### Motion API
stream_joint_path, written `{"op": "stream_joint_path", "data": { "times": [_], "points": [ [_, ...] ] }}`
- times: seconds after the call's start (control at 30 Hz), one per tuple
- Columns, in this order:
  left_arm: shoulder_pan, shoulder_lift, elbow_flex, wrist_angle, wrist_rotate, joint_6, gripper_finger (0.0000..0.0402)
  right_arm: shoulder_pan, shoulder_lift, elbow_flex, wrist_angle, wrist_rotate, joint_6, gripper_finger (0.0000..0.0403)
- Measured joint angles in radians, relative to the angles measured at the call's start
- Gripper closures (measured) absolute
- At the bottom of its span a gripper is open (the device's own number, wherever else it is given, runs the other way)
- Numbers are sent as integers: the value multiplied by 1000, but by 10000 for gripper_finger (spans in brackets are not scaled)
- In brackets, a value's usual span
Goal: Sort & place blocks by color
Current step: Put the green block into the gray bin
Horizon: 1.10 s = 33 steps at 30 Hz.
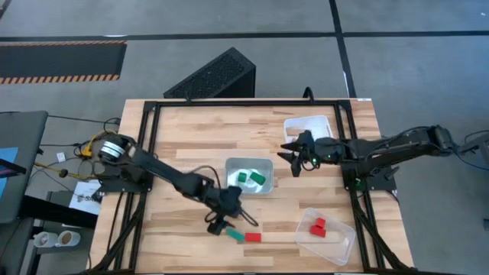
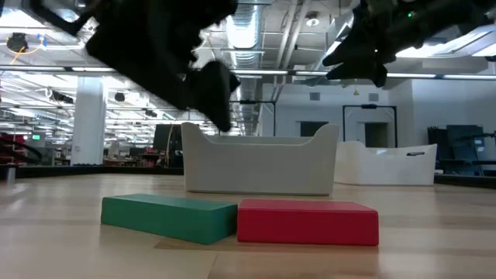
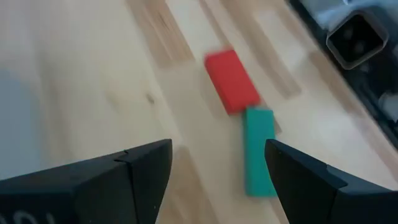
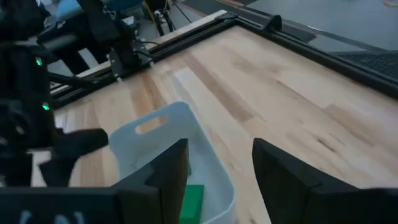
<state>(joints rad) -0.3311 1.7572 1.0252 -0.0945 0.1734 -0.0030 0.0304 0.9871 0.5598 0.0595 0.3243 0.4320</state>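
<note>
A flat green block (image 1: 238,236) and a flat red block (image 1: 253,237) lie end to end on the table near its near edge; the low view shows the green block (image 2: 170,215) and the red block (image 2: 308,221) touching. My left gripper (image 1: 218,224) hovers open just left of them, touching nothing; its wrist view looks past the gripper (image 3: 217,149) at the red block (image 3: 231,81) and green block (image 3: 258,151). My right gripper (image 1: 293,158) is open in the air over the table's far right part. Plain wood blocks do not show.
A middle tray (image 1: 263,163) holds green blocks (image 1: 250,177), and its rim (image 4: 155,124) shows in the right wrist view. A clear tray (image 1: 344,243) at the near right holds red blocks (image 1: 318,226). A white tray (image 1: 325,122) stands at the far right. Black frame rails border the table.
</note>
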Motion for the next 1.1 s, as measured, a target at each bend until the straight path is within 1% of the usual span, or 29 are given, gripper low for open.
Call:
{"op": "stream_joint_path", "data": {
  "times": [0.23, 0.3, 0.37, 0.47, 0.53, 0.63, 0.67, 0.73, 0.8, 0.87, 1.1],
  "points": [
    [-74, 129, 0, 79, -1, -99, 164, 145, 15, 0, 20, 123, 39, 213],
    [-95, 145, 0, 75, -5, -118, 164, 181, 19, -1, 21, 157, 39, 215],
    [-115, 157, 1, 86, -24, -131, 164, 212, 39, 2, 66, 183, 40, 217],
    [-148, 161, 1, 68, -98, -136, 164, 236, 64, -1, 86, 208, 39, 219],
    [-170, 160, 1, 55, -177, -134, 164, 245, 87, 0, 117, 209, 39, 220],
    [-196, 159, 2, 32, -288, -93, 164, 245, 126, 0, 146, 209, 39, 222],
    [-201, 159, 2, 25, -311, -84, 164, 244, 136, 0, 154, 209, 39, 222],
    [-205, 158, 3, 14, -321, -79, 171, 244, 155, 0, 171, 209, 39, 223],
    [-204, 158, 3, 9, -318, -92, 186, 244, 173, 0, 171, 208, 39, 223],
    [-204, 158, 3, 6, -313, -104, 210, 244, 185, 0, 182, 207, 39, 223],
    [-203, 148, 3, -8, -306, -102, 336, 258, 198, 0, 193, 206, 36, 229]
  ]
}}
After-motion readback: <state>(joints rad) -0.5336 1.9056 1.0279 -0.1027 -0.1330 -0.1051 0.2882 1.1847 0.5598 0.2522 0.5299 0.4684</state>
